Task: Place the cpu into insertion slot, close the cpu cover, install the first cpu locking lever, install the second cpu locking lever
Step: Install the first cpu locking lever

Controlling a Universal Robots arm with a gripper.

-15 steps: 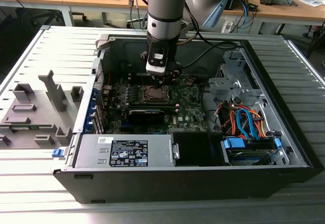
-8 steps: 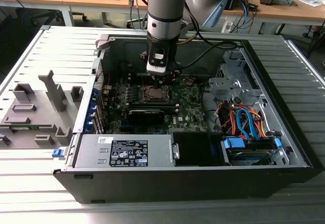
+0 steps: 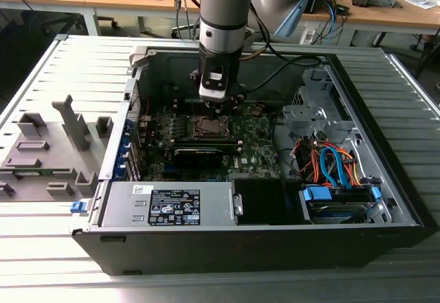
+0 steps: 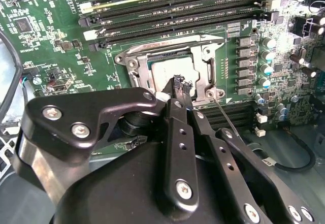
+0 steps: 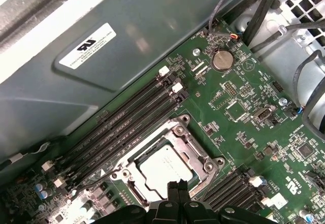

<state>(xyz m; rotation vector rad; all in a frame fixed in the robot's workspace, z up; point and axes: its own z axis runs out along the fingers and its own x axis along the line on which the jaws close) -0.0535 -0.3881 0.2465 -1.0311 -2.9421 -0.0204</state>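
Grey slatted tabletop (image 3: 41, 69) holds grey plastic fixtures (image 3: 48, 152) at the exterior view's left; centre, in an open black computer case (image 3: 275, 248), the black gripper (image 3: 218, 102), fingers (image 5: 173, 189) pressed together, hangs over the silvery-grey square cpu (image 5: 165, 165) seated in the dark insertion slot (image 5: 136, 192) under the dull-silver cpu cover (image 5: 201, 155).

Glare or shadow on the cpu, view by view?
Exterior view: the cpu lies dim in the shade of the case, no glare. Second wrist view: its metal face is washed pale, with the dark gripper covering one corner. First wrist view: pale, evenly lit, no hard shadow.
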